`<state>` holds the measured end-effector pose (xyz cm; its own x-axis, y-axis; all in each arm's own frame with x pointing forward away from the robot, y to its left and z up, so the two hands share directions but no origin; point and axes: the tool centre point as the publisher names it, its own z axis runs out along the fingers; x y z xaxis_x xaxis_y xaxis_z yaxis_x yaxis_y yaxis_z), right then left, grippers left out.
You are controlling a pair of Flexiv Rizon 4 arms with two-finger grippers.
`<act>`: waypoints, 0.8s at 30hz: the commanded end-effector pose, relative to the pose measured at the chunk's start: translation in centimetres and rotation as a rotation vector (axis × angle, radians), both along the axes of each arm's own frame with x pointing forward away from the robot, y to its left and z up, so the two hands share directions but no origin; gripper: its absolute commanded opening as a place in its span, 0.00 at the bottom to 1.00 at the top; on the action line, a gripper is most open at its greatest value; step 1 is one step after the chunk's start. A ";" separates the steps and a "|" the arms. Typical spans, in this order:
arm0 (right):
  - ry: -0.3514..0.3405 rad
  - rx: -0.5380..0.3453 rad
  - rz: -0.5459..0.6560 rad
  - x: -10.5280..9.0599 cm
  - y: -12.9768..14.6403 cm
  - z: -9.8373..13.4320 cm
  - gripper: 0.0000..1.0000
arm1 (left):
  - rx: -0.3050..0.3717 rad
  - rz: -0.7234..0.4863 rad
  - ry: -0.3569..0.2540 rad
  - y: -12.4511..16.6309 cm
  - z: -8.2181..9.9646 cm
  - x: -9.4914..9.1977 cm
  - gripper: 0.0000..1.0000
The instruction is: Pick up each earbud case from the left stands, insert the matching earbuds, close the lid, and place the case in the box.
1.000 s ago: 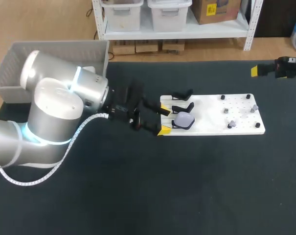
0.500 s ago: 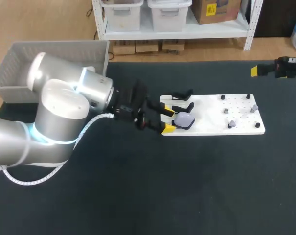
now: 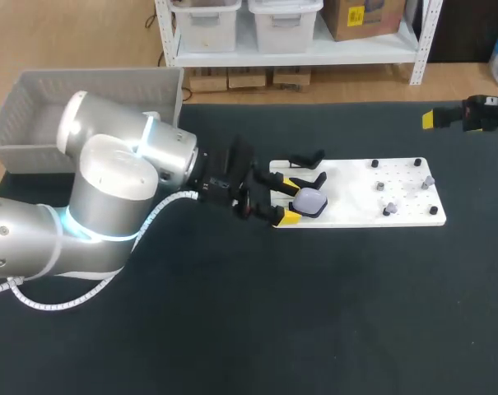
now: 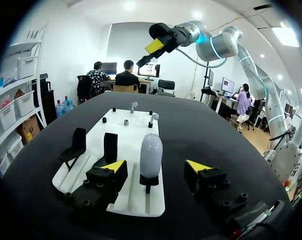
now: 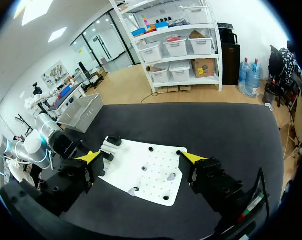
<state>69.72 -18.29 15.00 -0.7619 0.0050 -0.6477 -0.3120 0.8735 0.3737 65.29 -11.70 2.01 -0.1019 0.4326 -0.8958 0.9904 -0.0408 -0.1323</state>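
Observation:
A lavender earbud case [image 3: 310,202] stands upright on the nearest black stand at the left end of the white board [image 3: 360,216]. My left gripper [image 3: 289,201] is open, its yellow tips on either side of the case's near end. In the left wrist view the case [image 4: 151,154] rises between the fingers with a gap on each side. Two black stands [image 3: 308,178] behind it are empty. Small grey earbuds [image 3: 388,210] sit on pegs at the board's right end. My right gripper [image 5: 142,157] hangs open above the bare table, behind and to the right of the board [image 5: 155,185], at the table's far right.
A grey plastic box [image 3: 34,103] stands at the table's back left corner, behind my left arm. The board lies in the middle of the black table [image 3: 314,313]. My right arm's gripper [image 3: 436,118] shows at the far right edge.
My left gripper has moved right towards the board; its tips now flank the lavender case. Its fingers narrowed a little. The right arm has kept still.

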 end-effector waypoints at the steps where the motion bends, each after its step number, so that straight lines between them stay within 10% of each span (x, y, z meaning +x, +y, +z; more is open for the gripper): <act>1: -0.001 0.002 0.002 0.0 0.0 -0.1 1.00 | -0.001 -0.007 0.002 -0.3 -0.2 0.4 0.72; 24: -0.001 0.002 0.002 0.0 0.0 -0.1 1.00 | -0.003 -0.022 0.006 -1.4 -0.7 1.3 0.62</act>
<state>69.72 -18.29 15.00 -0.7619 0.0049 -0.6477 -0.3120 0.8735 0.3737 66.21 -12.83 1.51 -0.0981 0.4297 -0.8976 0.9893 -0.0556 -0.1347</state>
